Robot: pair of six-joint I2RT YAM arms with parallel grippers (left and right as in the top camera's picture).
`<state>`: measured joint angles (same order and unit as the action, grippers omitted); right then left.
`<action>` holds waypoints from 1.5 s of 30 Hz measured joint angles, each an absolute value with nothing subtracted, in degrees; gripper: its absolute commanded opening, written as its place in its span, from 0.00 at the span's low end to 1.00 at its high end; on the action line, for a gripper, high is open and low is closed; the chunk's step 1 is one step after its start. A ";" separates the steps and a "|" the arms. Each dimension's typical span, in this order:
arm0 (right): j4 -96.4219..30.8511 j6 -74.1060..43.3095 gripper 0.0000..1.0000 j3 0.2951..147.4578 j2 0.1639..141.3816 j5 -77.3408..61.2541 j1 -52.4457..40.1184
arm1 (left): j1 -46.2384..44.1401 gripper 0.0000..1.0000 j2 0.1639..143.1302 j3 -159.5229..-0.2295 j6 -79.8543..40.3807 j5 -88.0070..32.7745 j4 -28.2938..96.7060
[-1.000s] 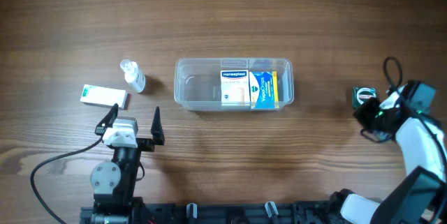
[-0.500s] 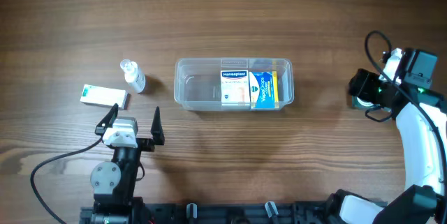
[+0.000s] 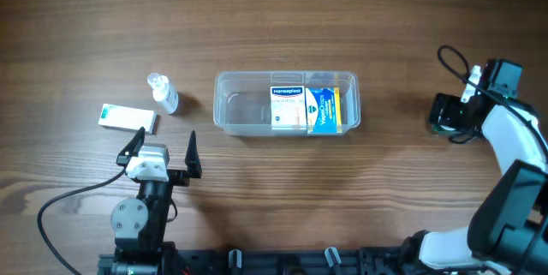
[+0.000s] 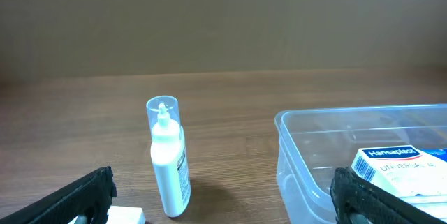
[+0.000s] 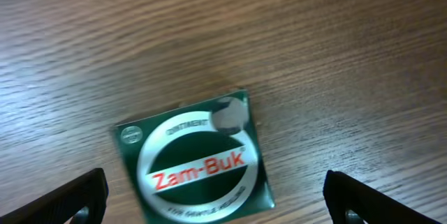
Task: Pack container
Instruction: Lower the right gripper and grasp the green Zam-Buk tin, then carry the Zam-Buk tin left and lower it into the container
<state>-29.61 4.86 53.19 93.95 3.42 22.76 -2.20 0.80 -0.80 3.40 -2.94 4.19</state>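
Observation:
The clear container (image 3: pixel 242 104) sits mid-table with a Hansaplast box (image 3: pixel 288 108) and a blue-and-yellow box (image 3: pixel 324 109) standing in its right half. At the far right, my right gripper (image 3: pixel 443 114) hovers open over a green Zam-Buk box (image 5: pixel 192 158) that lies flat on the wood between the spread fingers (image 5: pixel 73 199), untouched. My left gripper (image 3: pixel 163 149) rests open at the front left, holding nothing. Its view shows a small clear-capped bottle (image 4: pixel 167 158) upright ahead and the container's corner (image 4: pixel 297 147) to the right.
The small bottle (image 3: pixel 163 93) stands left of the container. A flat white-and-green box (image 3: pixel 128 118) lies further left, just ahead of the left gripper. A black cable (image 3: pixel 60 202) trails from the left arm across the front of the table.
My right gripper has opened wide and swung back and slightly left, settling over the green Zam-Buk box. The left arm and all other objects have stayed put.

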 measured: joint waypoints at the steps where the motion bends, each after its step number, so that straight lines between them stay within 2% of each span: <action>1: -29.08 4.89 1.00 53.19 94.50 3.18 23.09 | -2.20 1.00 0.80 -0.80 3.40 -2.94 4.19; 11: -25.85 5.50 0.98 53.19 99.92 -1.96 24.08 | -2.20 1.00 0.80 -0.80 3.40 -2.94 4.19; 13: -25.80 5.67 0.93 53.21 100.51 -2.59 24.08 | -2.20 1.00 0.80 -0.80 3.40 -2.94 4.21; 16: -25.61 5.78 0.78 53.21 100.51 -3.01 24.08 | -2.20 1.00 0.80 -0.80 3.40 -2.94 4.19; 23: -24.86 4.32 0.65 53.21 100.51 -3.42 24.08 | -2.20 1.00 0.80 -0.80 3.40 -2.94 4.19; 25: -24.69 3.42 0.56 53.21 100.51 -3.44 24.08 | -2.20 1.00 0.80 -0.80 3.40 -2.94 4.19; 30: -25.80 0.62 0.50 54.06 100.51 -3.44 24.08 | -2.20 1.00 0.80 -0.80 3.40 -2.94 4.19; 36: -33.08 -2.83 0.48 58.67 96.51 -3.62 23.70 | -2.20 1.00 0.80 -0.80 3.40 -2.94 4.19; 42: -38.02 -3.92 0.43 62.33 88.07 -3.60 16.47 | -2.20 1.00 0.80 -0.80 3.40 -2.94 4.19; 45: -40.62 -4.89 0.40 62.65 83.96 -3.86 9.32 | -2.20 1.00 0.80 -0.80 3.40 -2.94 4.19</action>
